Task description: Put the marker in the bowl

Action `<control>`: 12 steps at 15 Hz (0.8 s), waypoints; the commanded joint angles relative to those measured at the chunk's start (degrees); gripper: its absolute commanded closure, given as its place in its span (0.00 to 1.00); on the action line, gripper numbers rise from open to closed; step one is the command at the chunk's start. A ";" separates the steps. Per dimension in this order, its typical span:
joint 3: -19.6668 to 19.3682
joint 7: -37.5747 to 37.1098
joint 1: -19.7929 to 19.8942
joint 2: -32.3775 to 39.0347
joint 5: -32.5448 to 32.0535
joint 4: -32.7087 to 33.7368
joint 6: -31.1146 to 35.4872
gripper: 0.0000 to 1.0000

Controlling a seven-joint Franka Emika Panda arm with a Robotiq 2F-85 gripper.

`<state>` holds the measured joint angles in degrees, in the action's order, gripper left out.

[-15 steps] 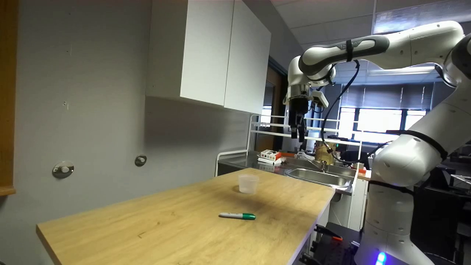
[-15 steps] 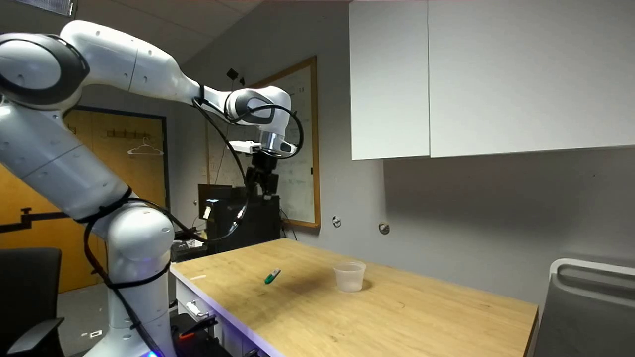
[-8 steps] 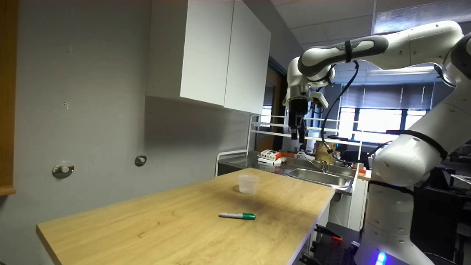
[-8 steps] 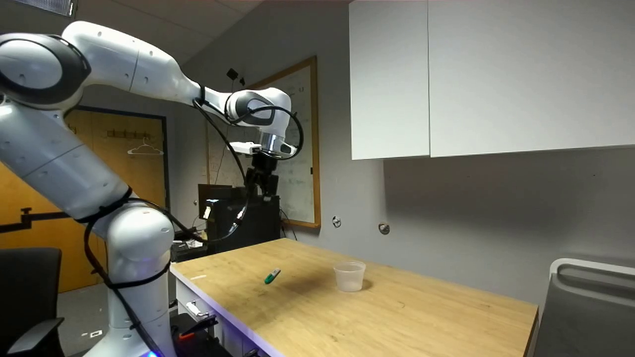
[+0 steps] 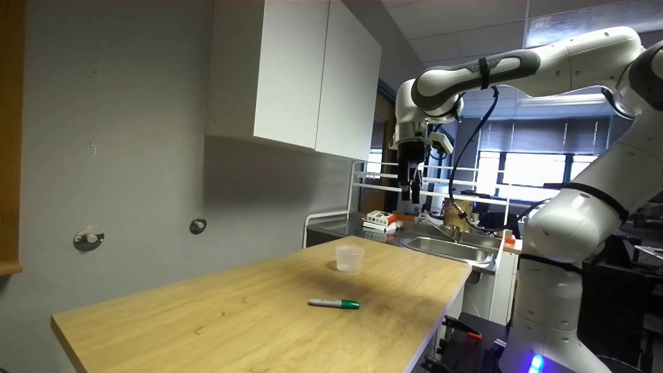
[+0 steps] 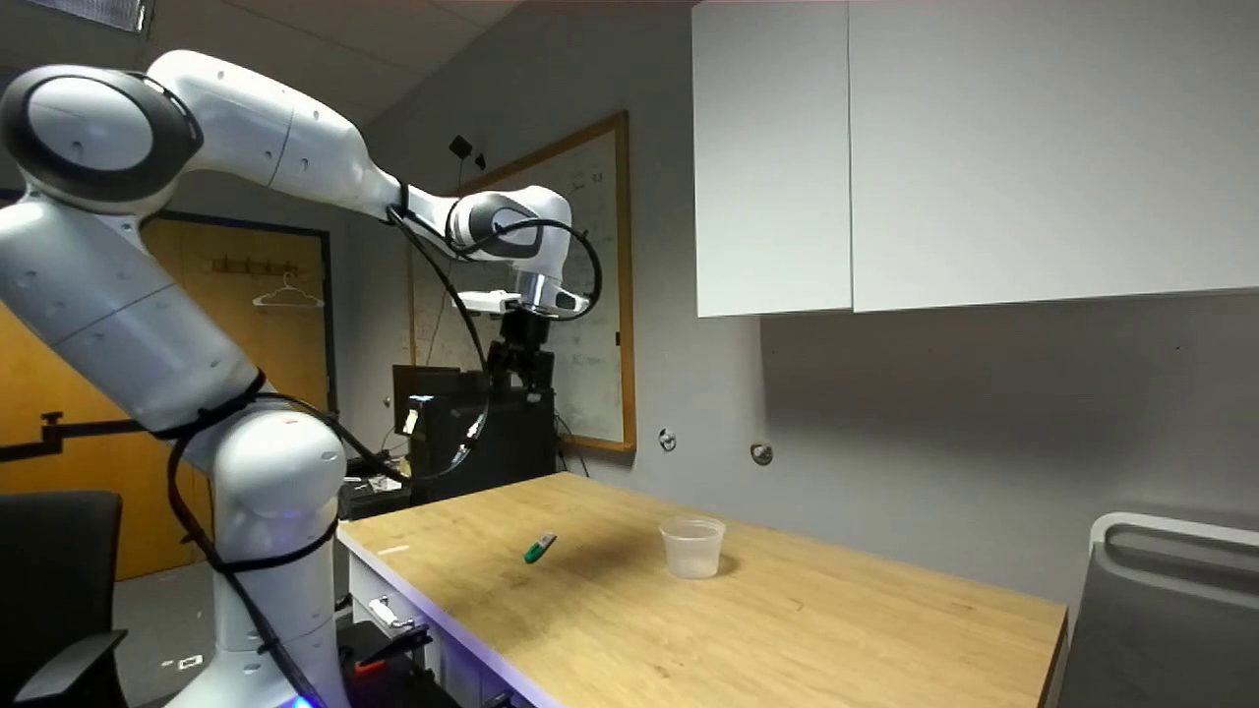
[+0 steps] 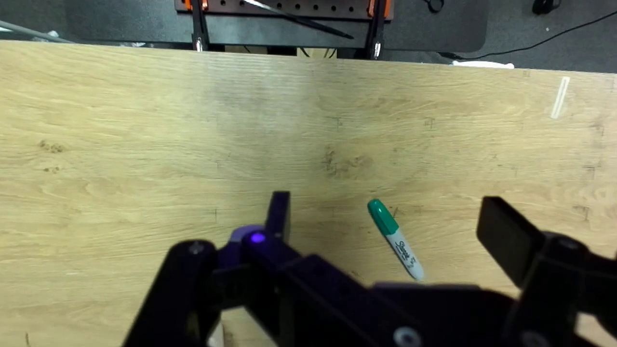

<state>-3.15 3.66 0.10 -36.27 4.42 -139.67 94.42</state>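
The marker, white with a green cap, lies flat on the wooden table in both exterior views [image 5: 334,304] [image 6: 540,548] and in the wrist view [image 7: 396,239]. The bowl, a small translucent whitish cup, stands upright on the table in both exterior views [image 5: 349,259] [image 6: 693,548], apart from the marker. In the wrist view a pale sliver at the bottom edge may be part of it; I cannot tell. My gripper [image 5: 411,196] [image 6: 519,383] is high above the table, pointing down. In the wrist view its fingers [image 7: 387,207] are wide apart and empty, with the marker showing below between them.
A white wall cabinet [image 5: 295,77] hangs above the table's [image 5: 207,331] wall side. A sink [image 5: 450,249] and a white rail rack [image 5: 331,214] stand beyond the table's end. A black shelf with clamps [image 7: 284,29] adjoins the table's robot-side edge.
The arm has moved slightly: the gripper is a little lower in both exterior views and further left in one of them. The marker and the bowl have not moved.
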 commanded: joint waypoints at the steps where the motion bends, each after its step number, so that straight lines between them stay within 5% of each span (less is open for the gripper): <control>1: 1.98 1.09 -1.17 2.02 -0.70 0.59 2.36 0.00; 12: 5.81 1.72 -4.70 10.89 -1.64 1.96 8.64 0.00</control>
<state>1.85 4.08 -3.83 -29.33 3.74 -139.64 101.46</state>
